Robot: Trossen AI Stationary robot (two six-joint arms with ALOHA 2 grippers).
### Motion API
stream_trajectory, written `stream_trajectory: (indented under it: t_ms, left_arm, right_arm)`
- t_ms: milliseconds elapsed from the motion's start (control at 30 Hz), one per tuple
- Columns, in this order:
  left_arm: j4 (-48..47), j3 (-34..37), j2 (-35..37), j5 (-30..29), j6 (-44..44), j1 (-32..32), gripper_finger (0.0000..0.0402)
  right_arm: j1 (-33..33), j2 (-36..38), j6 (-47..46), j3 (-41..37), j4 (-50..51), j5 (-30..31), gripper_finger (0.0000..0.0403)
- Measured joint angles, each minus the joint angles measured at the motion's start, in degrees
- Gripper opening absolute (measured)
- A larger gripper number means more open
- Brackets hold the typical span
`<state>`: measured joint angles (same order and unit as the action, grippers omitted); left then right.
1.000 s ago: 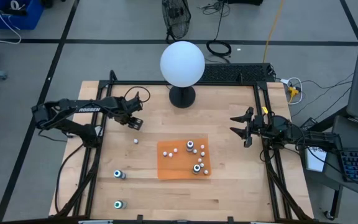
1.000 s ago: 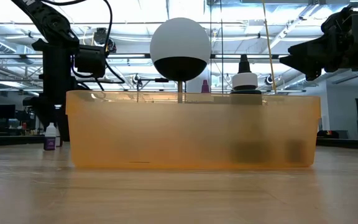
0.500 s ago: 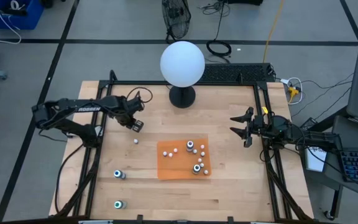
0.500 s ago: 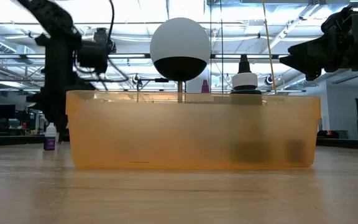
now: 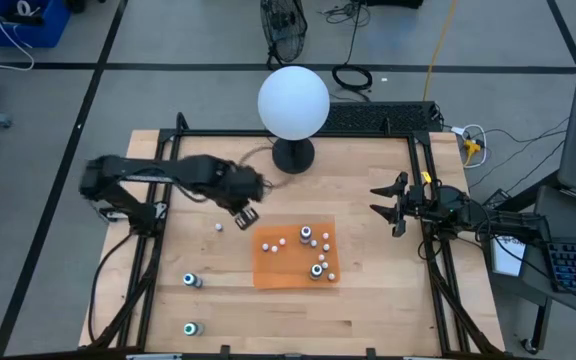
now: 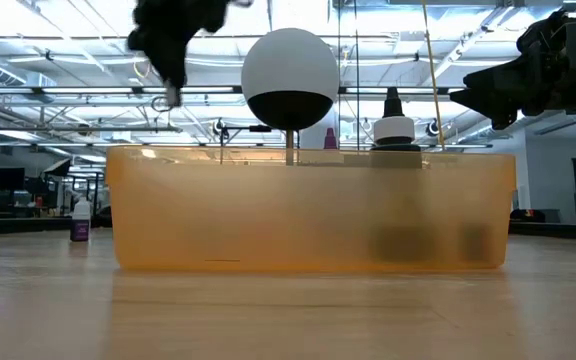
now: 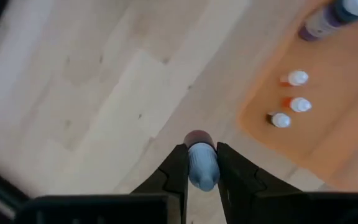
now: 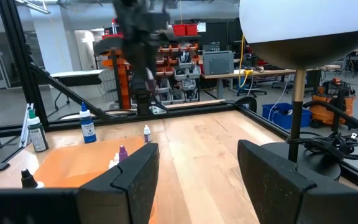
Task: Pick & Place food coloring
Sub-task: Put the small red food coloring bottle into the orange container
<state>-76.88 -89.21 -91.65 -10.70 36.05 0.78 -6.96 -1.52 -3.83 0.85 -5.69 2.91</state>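
Note:
My left gripper (image 5: 245, 214) hangs high over the table, just left of the orange tray (image 5: 268, 275), and is shut on a tiny dropper bottle of food coloring (image 7: 202, 168). In the low view this gripper (image 6: 171, 85) is a blur above the tray's wall (image 6: 308, 210). Several more small bottles stand or lie in the tray (image 5: 313, 250). Three others rest on the wood left of it (image 5: 218, 227), (image 5: 190, 281), (image 5: 190, 328). My right gripper (image 5: 393, 210) waits open at the table's right side. My left gripper pinches the bottle between its two fingers at the pale cap end (image 7: 194, 167). The fingers (image 7: 178, 163) come from above, pointing steeply down. The bottle is lifted clear of the table, and its dark body (image 7: 197, 137) points down past the fingertips.
A big white globe lamp (image 5: 293, 103) on a black base (image 5: 293, 155) stands at the table's far middle. A black frame (image 5: 423, 200) runs along the table's sides. A purple bottle (image 6: 81, 222) stands left of the tray in the low view.
My left gripper has risen well above the table and swung toward the table's right, from the far left area to the orange tray's left edge, rolling somewhat as it went. Most of this happened in the last half second. The loose bottles on the table have stayed put.

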Motion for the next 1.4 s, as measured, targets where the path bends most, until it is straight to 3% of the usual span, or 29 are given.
stream_trajectory:
  t_ms: [167, 333, 600, 933, 1400]
  left_arm:
    - [-6.7, -18.7, -15.5, -1.6, -7.5, 4.9, 0.0059]
    - [-7.0, -28.3, -27.1, -2.4, -15.9, 7.8, 0.0059]
    - [-4.6, -27.6, -34.2, -2.7, -16.5, 9.5, 0.0059]
    - [1.2, -27.2, -34.8, -0.8, -15.3, 12.3, 0.0059]
    - [18.1, -14.6, -34.8, 5.6, -14.6, 13.2, 0.0059]
  right_arm:
    - [0.0, 0.0, 0.0, 0.0, 0.1, 0.0, 0.0208]
    - [0.0, 0.0, 0.0, 0.0, 0.1, 0.0, 0.0208]
    - [0.0, 0.0, 0.0, 0.0, 0.0, 0.0, 0.0208]
    - [0.0, 0.0, 0.0, 0.0, 0.0, 0.0, 0.0208]
    - [0.0, 0.0, 0.0, 0.0, 0.0, 0.0, 0.0208]
